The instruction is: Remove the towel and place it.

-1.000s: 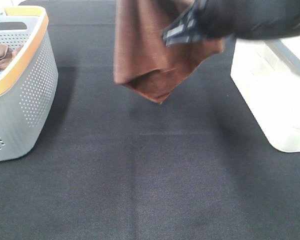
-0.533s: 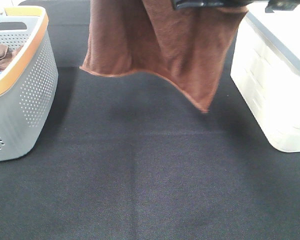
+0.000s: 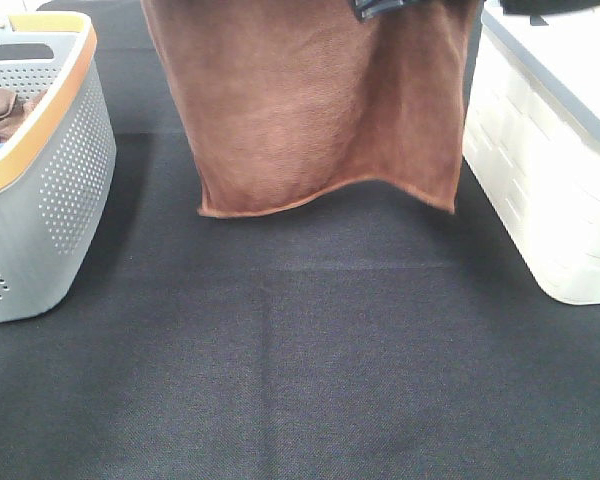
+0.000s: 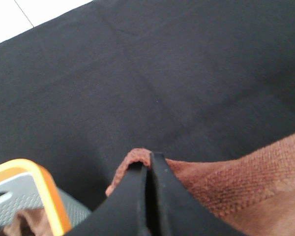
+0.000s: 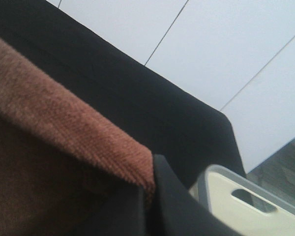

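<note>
A brown towel (image 3: 310, 110) hangs spread out above the black table, its lower edge free above the cloth. My left gripper (image 4: 147, 169) is shut on one top corner of the towel (image 4: 221, 182). My right gripper (image 5: 150, 184) is shut on the other top corner of the towel (image 5: 54, 128). In the exterior high view only a bit of the right gripper (image 3: 380, 8) shows at the top edge; the left gripper is out of that view.
A grey perforated basket (image 3: 40, 170) with an orange rim stands at the left, with brown cloth inside. A white bin (image 3: 550, 170) stands at the right. Black cloth (image 3: 300, 370) covers the table.
The towel has gone from a bunched, hanging fold to a flat spread sheet. Its lower edge has levelled out and the right gripper has moved up toward the top edge of the view.
</note>
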Controlling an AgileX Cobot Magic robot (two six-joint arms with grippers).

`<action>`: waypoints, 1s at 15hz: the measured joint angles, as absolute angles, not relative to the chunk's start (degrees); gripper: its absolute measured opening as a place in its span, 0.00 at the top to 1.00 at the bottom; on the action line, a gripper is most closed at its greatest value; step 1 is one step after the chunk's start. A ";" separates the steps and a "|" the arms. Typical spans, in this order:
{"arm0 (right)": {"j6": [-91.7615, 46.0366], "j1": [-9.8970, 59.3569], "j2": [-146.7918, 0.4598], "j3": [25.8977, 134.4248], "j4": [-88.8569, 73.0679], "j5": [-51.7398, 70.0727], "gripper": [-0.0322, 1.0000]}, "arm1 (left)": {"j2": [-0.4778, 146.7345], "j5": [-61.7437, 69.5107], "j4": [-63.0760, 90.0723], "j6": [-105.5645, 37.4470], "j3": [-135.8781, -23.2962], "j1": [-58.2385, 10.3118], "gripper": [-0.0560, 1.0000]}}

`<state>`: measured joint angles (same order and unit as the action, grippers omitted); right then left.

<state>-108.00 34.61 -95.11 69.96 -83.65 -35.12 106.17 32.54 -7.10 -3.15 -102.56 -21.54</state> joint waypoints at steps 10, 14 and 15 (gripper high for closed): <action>-107.14 22.35 -120.03 96.03 -82.39 -24.18 0.97 | 118.03 -2.29 -9.22 -5.04 -102.56 -19.19 0.95; -116.08 22.86 -120.78 93.16 -98.15 -20.45 0.97 | 120.32 21.20 -8.59 -5.10 -102.56 -19.37 0.95; -120.03 23.72 -120.49 90.76 -98.89 -21.37 0.97 | 120.32 27.10 -6.88 -5.16 -102.56 -19.54 0.95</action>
